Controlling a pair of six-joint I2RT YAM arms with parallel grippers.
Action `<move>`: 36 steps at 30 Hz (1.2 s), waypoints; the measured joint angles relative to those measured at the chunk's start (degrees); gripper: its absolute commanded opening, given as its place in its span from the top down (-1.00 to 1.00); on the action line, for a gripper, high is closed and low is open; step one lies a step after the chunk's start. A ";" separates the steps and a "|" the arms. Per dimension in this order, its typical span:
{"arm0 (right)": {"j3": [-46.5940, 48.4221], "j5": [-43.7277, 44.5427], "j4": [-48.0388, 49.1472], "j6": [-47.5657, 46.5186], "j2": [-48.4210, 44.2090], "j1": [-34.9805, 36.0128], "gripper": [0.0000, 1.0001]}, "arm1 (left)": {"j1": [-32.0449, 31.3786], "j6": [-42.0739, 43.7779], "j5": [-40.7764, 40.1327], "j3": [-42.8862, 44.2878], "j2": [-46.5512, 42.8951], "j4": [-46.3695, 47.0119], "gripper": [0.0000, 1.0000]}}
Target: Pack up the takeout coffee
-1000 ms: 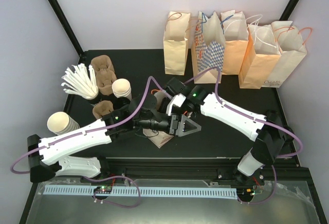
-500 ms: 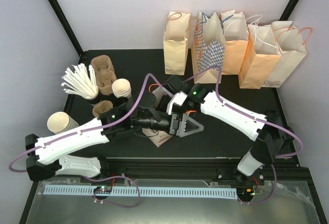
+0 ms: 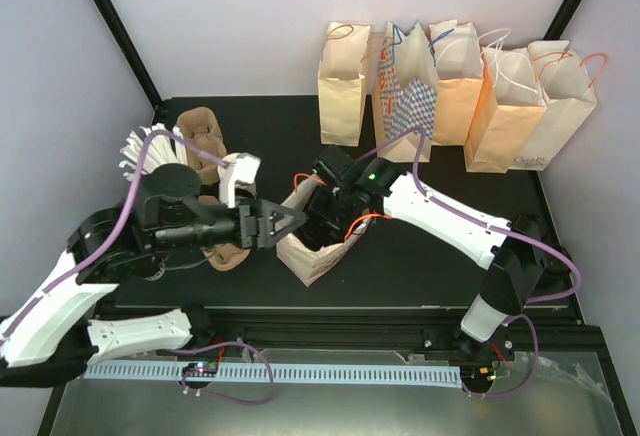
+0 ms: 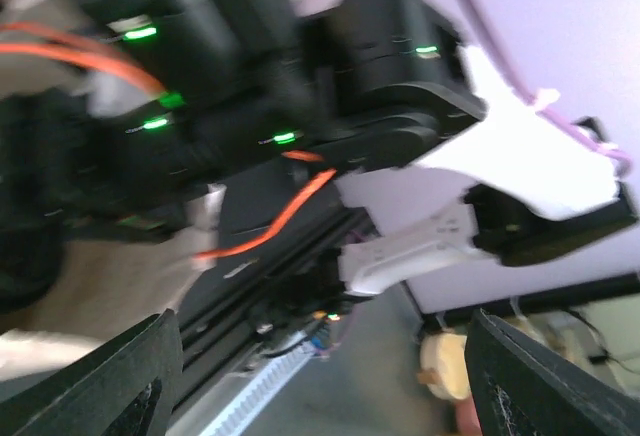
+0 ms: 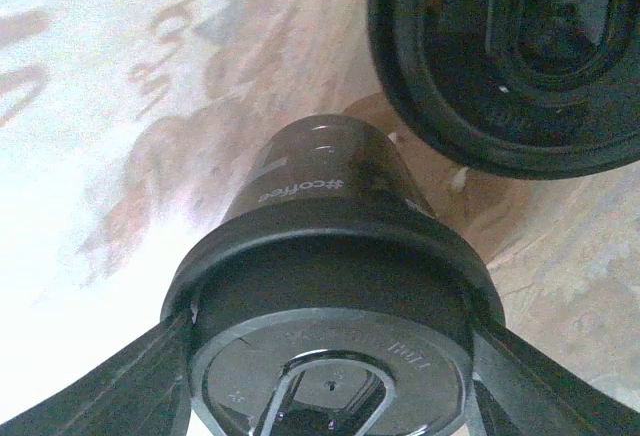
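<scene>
The takeout coffee has a round black lid and "#coffee" printed on its side, which looks dark in shade. In the right wrist view it sits inside a brown paper bag, with my right gripper shut on its lid from both sides. From above, the right gripper reaches into the mouth of that bag at the table's middle, and the cup is hidden. My left gripper is open and empty, just left of the bag. It also shows in its wrist view, with the fingers wide apart.
A second black lid lies deeper in the bag. Several paper bags stand in a row at the back. Brown cup carriers and white stirrers are at the left. Another carrier is under the left arm.
My left arm has pulled back to the left and risen, away from the bag. My right gripper has barely moved.
</scene>
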 measured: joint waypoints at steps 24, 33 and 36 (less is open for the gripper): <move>12.94 6.34 -8.70 -23.98 5.42 5.31 0.29 | 27.71 16.63 7.91 -10.91 5.14 -11.47 -0.30; 8.39 7.48 -6.23 -47.84 5.44 5.16 0.17 | 30.86 25.79 13.05 -10.93 12.72 -10.97 0.35; 7.50 6.67 -5.14 -56.81 5.03 5.31 0.14 | 31.61 28.13 14.19 -10.86 14.86 -11.06 0.52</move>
